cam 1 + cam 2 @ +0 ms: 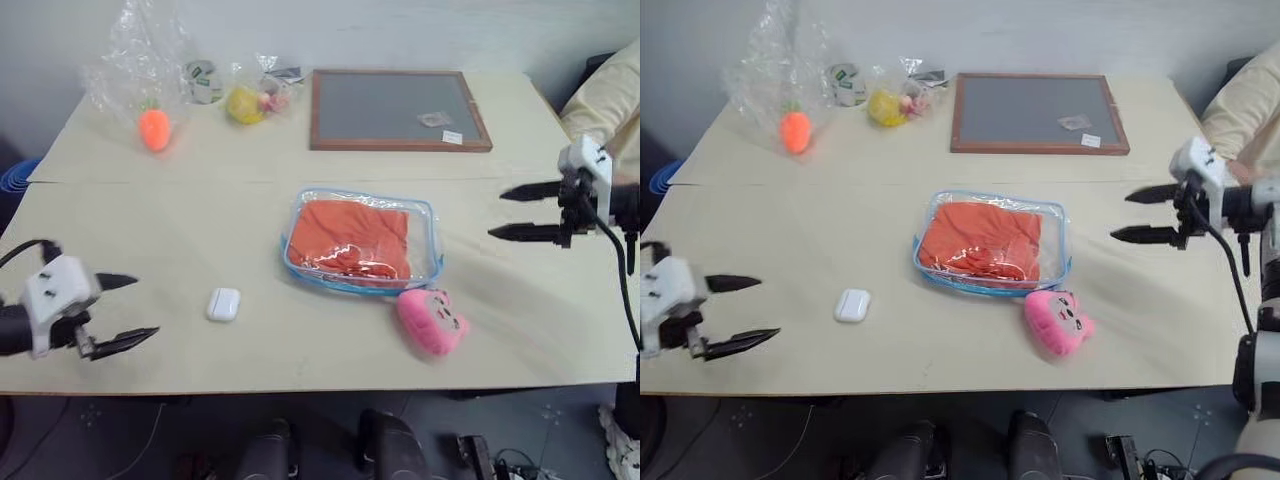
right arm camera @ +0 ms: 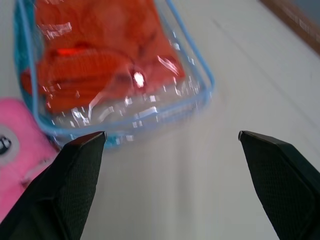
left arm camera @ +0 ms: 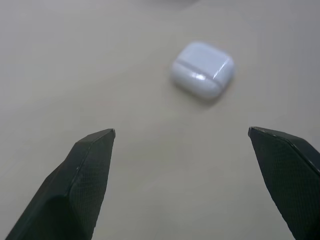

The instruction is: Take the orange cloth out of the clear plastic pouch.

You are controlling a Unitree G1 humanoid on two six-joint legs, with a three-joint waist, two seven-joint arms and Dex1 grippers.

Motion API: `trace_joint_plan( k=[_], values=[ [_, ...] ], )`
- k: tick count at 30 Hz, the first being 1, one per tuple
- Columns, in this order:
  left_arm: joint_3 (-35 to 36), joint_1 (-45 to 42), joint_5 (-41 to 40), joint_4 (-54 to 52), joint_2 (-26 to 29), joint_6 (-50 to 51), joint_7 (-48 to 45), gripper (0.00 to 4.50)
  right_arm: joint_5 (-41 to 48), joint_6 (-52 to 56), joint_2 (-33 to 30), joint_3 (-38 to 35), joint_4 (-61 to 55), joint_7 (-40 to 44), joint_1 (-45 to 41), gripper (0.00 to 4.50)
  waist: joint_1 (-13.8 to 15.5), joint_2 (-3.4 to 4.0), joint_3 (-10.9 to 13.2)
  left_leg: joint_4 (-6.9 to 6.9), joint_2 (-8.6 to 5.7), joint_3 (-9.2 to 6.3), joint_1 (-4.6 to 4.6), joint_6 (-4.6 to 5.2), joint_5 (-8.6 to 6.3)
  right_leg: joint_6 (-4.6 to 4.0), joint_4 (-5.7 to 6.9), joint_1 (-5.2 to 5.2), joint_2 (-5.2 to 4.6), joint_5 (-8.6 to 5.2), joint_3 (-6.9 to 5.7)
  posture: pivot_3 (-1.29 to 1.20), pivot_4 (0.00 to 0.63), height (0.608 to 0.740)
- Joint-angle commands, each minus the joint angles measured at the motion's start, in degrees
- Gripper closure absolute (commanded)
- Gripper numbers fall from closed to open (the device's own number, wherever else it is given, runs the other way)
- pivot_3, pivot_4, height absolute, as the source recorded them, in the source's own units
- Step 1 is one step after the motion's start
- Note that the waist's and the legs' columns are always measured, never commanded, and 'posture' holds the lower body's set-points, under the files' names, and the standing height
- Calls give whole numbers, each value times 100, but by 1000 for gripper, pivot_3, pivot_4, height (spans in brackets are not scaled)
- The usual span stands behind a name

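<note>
A: The robot has to get the orange cloth (image 1: 350, 238) out, and it is folded inside the clear plastic pouch (image 1: 432, 228), which lies flat in the middle of the table (image 1: 200, 220). How should it go about the step in hand?

B: Judging from the layout, it is at the approach. One gripper should pin or pinch the pouch near its blue trim while the other goes in for the cloth. Whether the zipper is open cannot be told from here, so the robot would do well to find the mouth first. The vinyl looks slick and light; it will probably slide or lift with the cloth unless it is held down.

A: Anything in the way?

B: A pink plush toy (image 1: 430, 320) sits touching or just beside the pouch's near corner, so a reach from that side could knock it. A white earbud case (image 1: 223, 303) lies to the left, apart from the pouch.

A: And the grippers themselves?

B: The left gripper (image 1: 128, 310) hovers near the earbud case, fingers spread wide, holding nothing. The right gripper (image 1: 515, 212) hangs to the right of the pouch, jaws equally wide apart, empty, pointing toward it.
</note>
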Motion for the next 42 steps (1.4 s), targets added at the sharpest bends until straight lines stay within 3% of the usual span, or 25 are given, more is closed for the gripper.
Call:
trace_joint_plan(
  k=[1, 9, 14, 21, 22, 25, 29, 36, 42],
  values=[
    [-858, -733, 18, 139, 140, -116, -183, 0, 844, 607, -83, 90, -1680, 451, 250, 52, 13, 0, 0, 0, -1, 0, 0, 0, 0, 0, 0, 0, 0, 0, -1, 0, 150, 740],
    [-3079, -2617, 1113, 1313, -255, -1153, -718, 0, 1701, 1369, 278, 145, -3390, 255, 311, 52, 97, -5, -2, 6, -25, 50, -1, 0, 1, 0, 13, -3, 2, 0, -5, 0, 150, 740],
    [-3656, -3381, 1510, 2202, -771, -1576, -722, 0, 2075, 1785, 350, 4, -3947, 22, 332, 52, 138, -10, -5, 9, -32, 60, -9, 1, 1, 0, 14, -13, 2, 0, -8, 0, 150, 740],
    [-4091, -3517, 1865, 2711, -1051, -2259, -950, 0, 2328, 2068, 306, -241, -4457, -241, 585, 52, 135, -20, -10, 15, -31, 60, -9, 3, 0, 0, 19, -13, 1, 0, -7, 0, 150, 740],
    [-4127, -3515, 1917, 2767, -1055, -2335, -986, 0, 2306, 2064, 316, -251, -4452, -279, 594, 52, 134, -22, -11, 15, -31, 60, -7, 3, 0, 0, 20, -13, 1, 0, -7, 0, 150, 740],
    [-4157, -3525, 2008, 2893, -1051, -2450, -1017, 615, 2235, 1993, 325, -258, -4404, -346, 619, 0, 133, -23, -12, 16, -29, 60, -6, 3, 0, 0, 21, -13, -2, 0, -5, 0, 150, 740],
    [-4149, -3475, 2010, 2892, -958, -2428, -1148, 1746, 2079, 1828, 358, -217, -4284, -405, 638, 0, 135, -23, -12, 20, -28, 60, -5, 3, 1, 0, 27, -13, -2, 0, -5, 0, 150, 740],
    [-3651, -3214, 1926, 2873, -590, -1967, -775, 1745, 1960, 1734, 550, -117, -4153, -459, 487, 0, 78, -23, -12, 22, -22, 63, 1, 3, 1, 0, 33, -13, 1, 0, -4, 0, 150, 740],
    [-2409, -2851, 1878, 3374, -201, -833, 690, 1745, 2028, 1723, 748, -125, -4227, -476, 441, 0, 9, -24, -12, 21, 3, 55, 0, 2, 1, -2, 40, -19, 2, -1, -4, 0, 150, 740]
  ],
)
